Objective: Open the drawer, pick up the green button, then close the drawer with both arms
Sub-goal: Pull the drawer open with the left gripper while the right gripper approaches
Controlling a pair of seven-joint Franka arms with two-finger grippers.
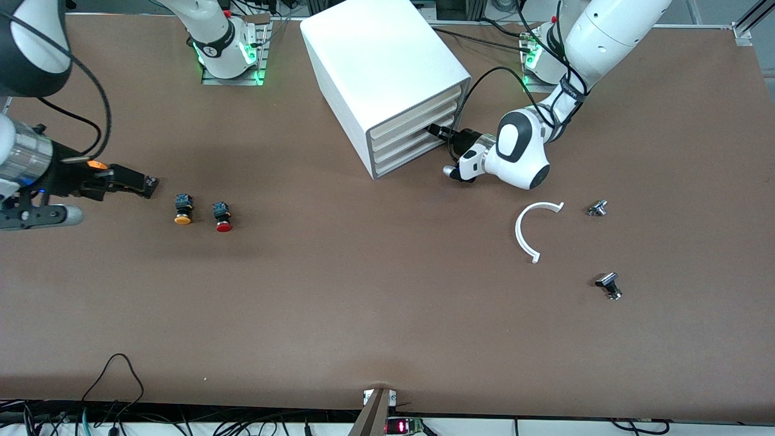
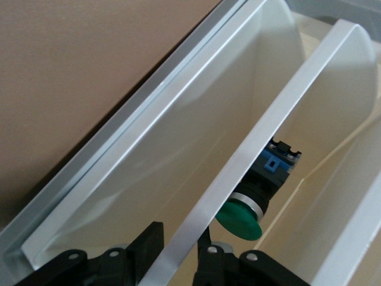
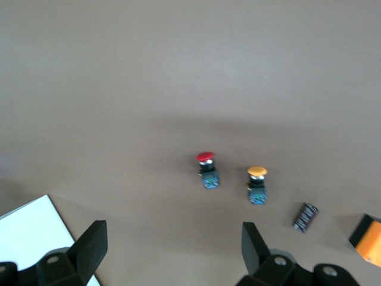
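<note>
Plain brown matte table; big white box cabinet, cream drawer strips; green-capped black-and-blue button; red-capped button; yellow-capped button; white curved plastic piece.

— Where's the drawer?
— A middle one in the white cabinet, a shallow white tray with a cream front strip, its front edge between the left gripper's fingers.
— And the button?
— Green cap, black blocky body, lying tilted inside that drawer
</note>
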